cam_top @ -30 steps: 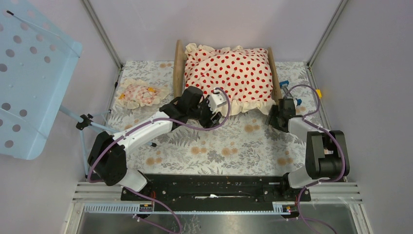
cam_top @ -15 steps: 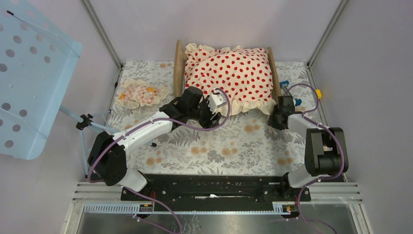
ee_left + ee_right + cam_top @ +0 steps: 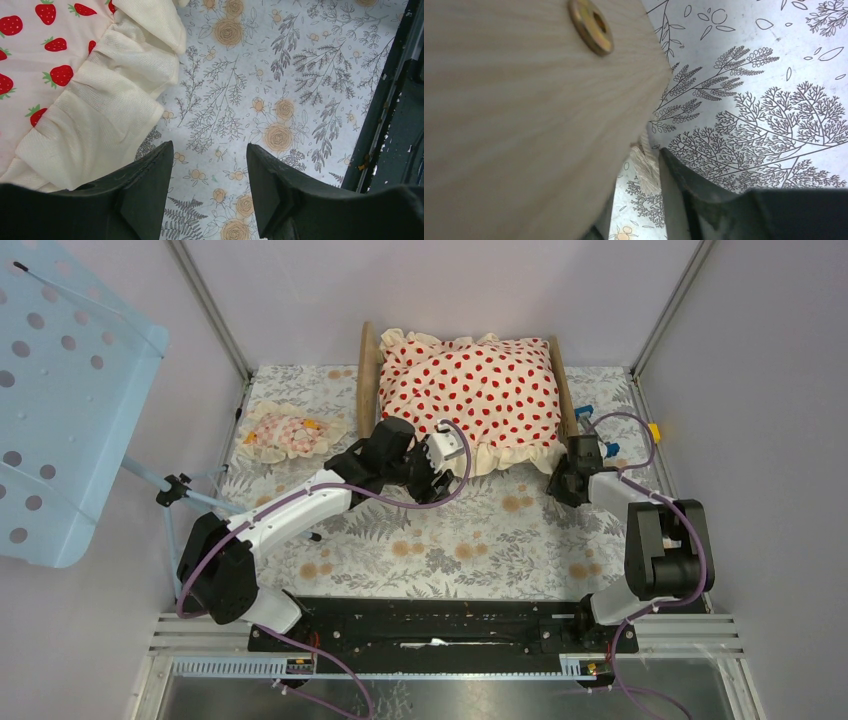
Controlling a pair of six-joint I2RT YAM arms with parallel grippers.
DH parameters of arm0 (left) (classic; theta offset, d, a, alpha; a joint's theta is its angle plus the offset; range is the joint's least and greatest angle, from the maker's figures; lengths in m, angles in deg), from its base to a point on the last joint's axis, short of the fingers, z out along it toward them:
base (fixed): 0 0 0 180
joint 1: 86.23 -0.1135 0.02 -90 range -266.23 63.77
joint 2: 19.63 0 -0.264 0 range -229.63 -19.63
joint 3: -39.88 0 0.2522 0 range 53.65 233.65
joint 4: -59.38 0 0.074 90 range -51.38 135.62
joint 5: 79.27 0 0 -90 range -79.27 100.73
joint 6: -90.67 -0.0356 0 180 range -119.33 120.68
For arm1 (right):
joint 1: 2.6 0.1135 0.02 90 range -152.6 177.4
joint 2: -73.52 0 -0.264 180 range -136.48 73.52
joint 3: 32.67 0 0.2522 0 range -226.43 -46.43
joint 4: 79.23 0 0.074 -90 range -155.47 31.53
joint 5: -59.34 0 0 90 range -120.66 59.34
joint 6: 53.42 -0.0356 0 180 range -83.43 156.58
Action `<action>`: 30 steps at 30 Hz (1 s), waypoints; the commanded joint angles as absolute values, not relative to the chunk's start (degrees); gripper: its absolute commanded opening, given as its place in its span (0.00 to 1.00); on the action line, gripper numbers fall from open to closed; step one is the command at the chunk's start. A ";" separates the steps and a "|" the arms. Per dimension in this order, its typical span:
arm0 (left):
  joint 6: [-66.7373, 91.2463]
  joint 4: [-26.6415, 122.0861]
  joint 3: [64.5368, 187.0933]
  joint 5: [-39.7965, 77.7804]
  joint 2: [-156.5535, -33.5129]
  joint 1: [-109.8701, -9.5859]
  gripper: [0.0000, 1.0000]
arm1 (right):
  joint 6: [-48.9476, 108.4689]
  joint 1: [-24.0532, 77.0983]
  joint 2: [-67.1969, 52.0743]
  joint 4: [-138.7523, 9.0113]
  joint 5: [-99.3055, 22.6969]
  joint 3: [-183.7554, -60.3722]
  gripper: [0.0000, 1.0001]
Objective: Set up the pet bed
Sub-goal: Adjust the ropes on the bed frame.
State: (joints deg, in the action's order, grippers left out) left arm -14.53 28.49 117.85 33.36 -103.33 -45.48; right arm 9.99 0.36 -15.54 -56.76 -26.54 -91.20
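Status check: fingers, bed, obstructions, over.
Left fingers open, empty, beside blanket ruffle. Right fingers at pet bed end board, grip unclear. Pillow on table, left.

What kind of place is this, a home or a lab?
Likely a robot lab cell: plain walls on aluminium posts, left arm and right arm bolted to a black rail, a pet bed staged on a floral tablecloth.

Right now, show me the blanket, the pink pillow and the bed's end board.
blanket (image 3: 470, 390), top view, middle of its dotted top.
pink pillow (image 3: 288, 432), top view, its centre.
end board (image 3: 514, 110), right wrist view, its bare wood face.
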 commanded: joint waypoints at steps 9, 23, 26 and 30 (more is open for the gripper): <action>-14.75 30.26 117.99 35.88 -100.91 -45.72 0.59 | -1.73 1.91 -7.37 -55.48 -18.46 -80.27 0.54; -14.71 30.30 117.87 35.90 -100.63 -45.75 0.59 | -6.05 6.58 -8.08 -60.18 -14.34 -75.95 0.56; -14.71 30.25 117.98 35.98 -100.53 -45.83 0.59 | -6.26 7.38 -7.98 -59.95 -13.37 -76.27 0.59; -14.71 30.26 117.94 36.02 -100.25 -45.74 0.59 | -6.22 8.26 -7.60 -59.40 -12.31 -76.41 0.55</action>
State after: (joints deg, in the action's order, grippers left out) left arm -14.50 28.52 117.85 34.74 -103.22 -45.48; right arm -4.53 6.87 -5.53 -65.83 -12.84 -78.02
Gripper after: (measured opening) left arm 0.596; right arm 0.578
